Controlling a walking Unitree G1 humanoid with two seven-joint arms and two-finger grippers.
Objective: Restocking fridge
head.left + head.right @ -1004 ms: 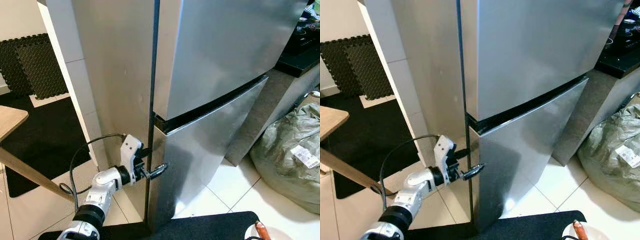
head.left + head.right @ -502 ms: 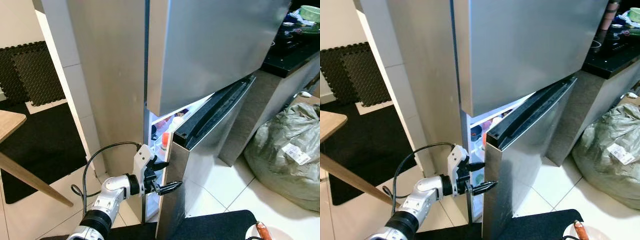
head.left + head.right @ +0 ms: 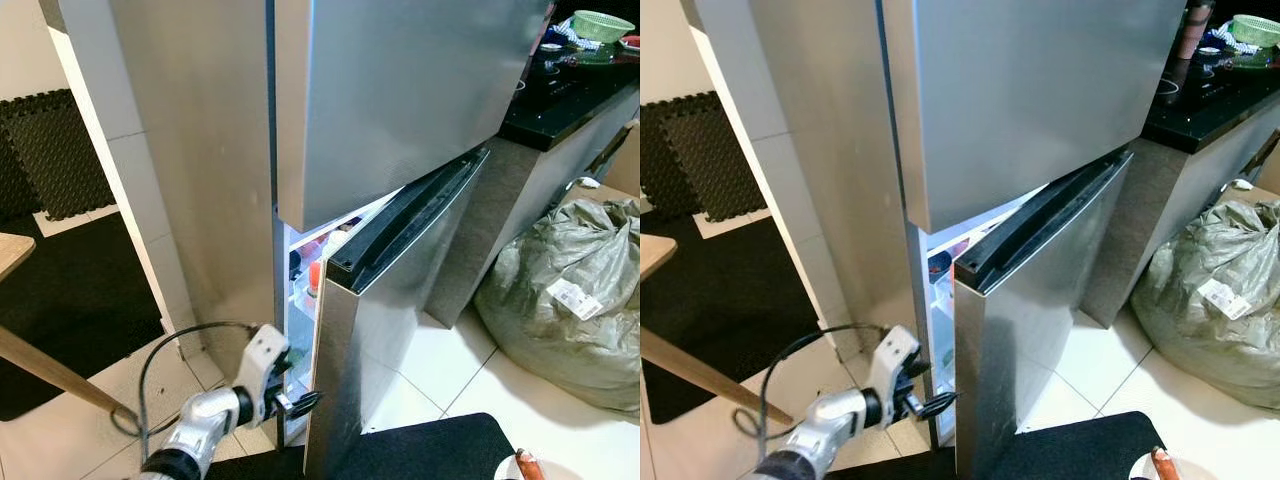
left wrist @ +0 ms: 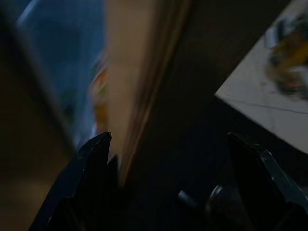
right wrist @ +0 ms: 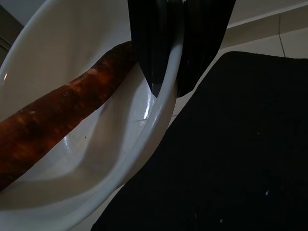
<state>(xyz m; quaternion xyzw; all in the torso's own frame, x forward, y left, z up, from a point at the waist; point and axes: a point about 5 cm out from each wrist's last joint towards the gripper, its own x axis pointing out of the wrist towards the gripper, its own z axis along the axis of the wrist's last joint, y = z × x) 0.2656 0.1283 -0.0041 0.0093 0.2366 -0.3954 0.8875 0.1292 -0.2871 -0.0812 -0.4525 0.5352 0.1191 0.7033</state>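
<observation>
left gripper (image 3: 298, 400) low at fridge door (image 3: 390, 300) edge, fingers spread; right gripper (image 5: 168, 89) pinching bowl (image 5: 72, 144) rim.

Lower fridge door (image 3: 390, 300) stands ajar at frame centre, leaving a narrow gap (image 3: 300, 330) along its left edge; shelved items crowd it, the left gripper (image 3: 295, 400) below

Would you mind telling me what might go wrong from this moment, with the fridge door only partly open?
The left gripper sits low at the lower door edge with open jaws, so the door could swing shut. The right gripper pinches only the white bowl rim; the carrot might roll out if it tilts.
</observation>
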